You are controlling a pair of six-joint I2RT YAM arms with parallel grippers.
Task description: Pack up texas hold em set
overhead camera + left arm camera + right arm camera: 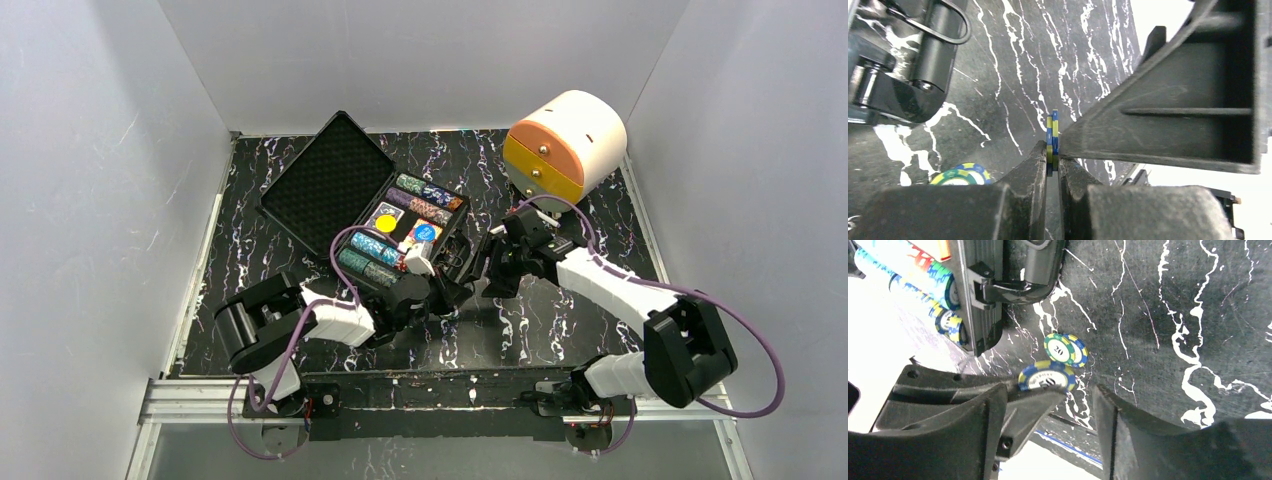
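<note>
The black case lies open on the left part of the tabletop, with its lid leaning back. Many chip rows are already in their slots, and two round buttons sit in the middle of the tray. So I think most of the packing is done.

Just beside the near corner of the case, the left tool is pinched tight on two blue and yellow chips. It holds the chips up on their edges, above the tabletop. Those chips have to go into a row.

Just below the left tool, two loose chips lie flat on the tabletop, one partly on top of the other, near the case handle. They need picking up too.

Next comes the right tool. Its jaws stand apart and hold nothing. One jaw is right next to the held chips.

Far right, at the back, the round cream and orange drawer box stands well apart from the case.

Last of all, the lid must be shut.
</note>
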